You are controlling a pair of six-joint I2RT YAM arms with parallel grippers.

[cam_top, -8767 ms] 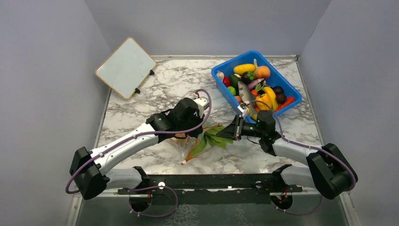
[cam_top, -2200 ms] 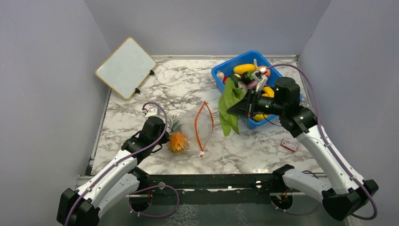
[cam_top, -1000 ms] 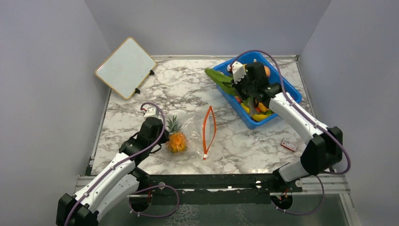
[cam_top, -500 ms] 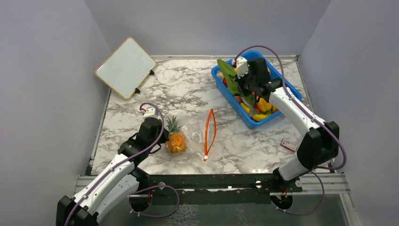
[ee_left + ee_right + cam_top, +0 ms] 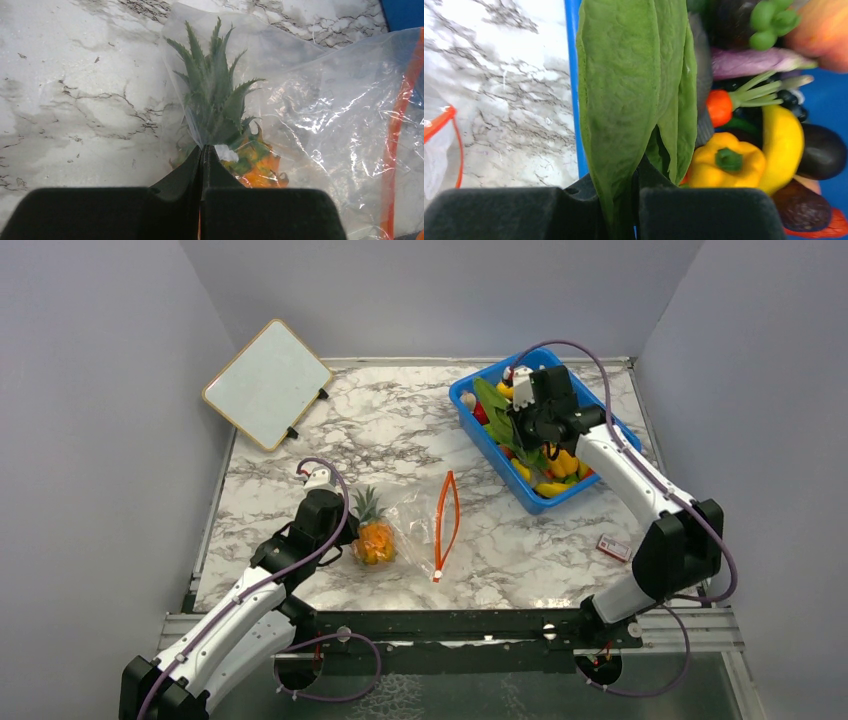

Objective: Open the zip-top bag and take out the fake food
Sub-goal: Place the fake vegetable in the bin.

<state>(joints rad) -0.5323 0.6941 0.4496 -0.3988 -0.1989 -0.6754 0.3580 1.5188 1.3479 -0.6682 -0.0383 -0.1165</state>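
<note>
My left gripper [image 5: 202, 150] is pinched shut on the zip-top bag [image 5: 325, 115], which lies toward the near edge of the table [image 5: 380, 420] with the orange pineapple [image 5: 260, 170] inside. My right gripper [image 5: 634, 172] clamps the long green leaf [image 5: 624, 75] over the blue bin [image 5: 572, 75] at the far right corner.

I read the zip-top bag [image 5: 325, 100] as thin clear plastic, crinkled and glossy. The table [image 5: 380, 420] looks smooth and marble-patterned, with a faint sheen. The green leaf [image 5: 634, 75] is matt and wrinkled, like cloth. At one o'clock, the blue bin [image 5: 538, 506] is glossy plastic, and the yellow pepper [image 5: 724, 165] in it shines smooth.
</note>
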